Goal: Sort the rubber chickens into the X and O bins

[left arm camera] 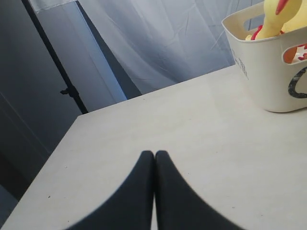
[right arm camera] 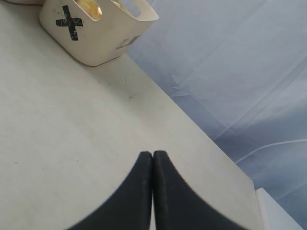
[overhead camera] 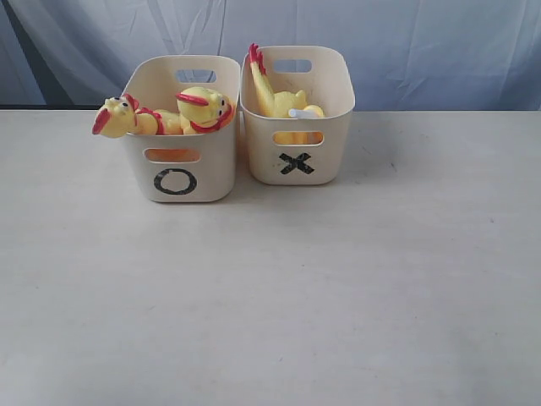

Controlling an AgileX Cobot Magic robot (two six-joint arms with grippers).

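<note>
Two cream bins stand side by side at the back of the table. The O bin [overhead camera: 182, 169] on the left holds two yellow rubber chickens: one head [overhead camera: 115, 117] hangs over its left rim, another head [overhead camera: 205, 107] rests inside. The X bin [overhead camera: 325, 144] holds chicken bodies with red feet [overhead camera: 256, 59] sticking up. Neither arm shows in the exterior view. My left gripper [left arm camera: 154, 153] is shut and empty over bare table, the O bin [left arm camera: 268, 72] off to one side. My right gripper [right arm camera: 152, 154] is shut and empty, the X bin [right arm camera: 96, 43] far ahead.
The pale table [overhead camera: 270, 288] spreads wide in front of the bins. A blue-grey curtain [overhead camera: 423, 42] hangs behind. In the right wrist view the table edge [right arm camera: 201, 129] runs close beside the gripper; a dark stand pole [left arm camera: 62, 81] stands past the table's corner in the left wrist view.
</note>
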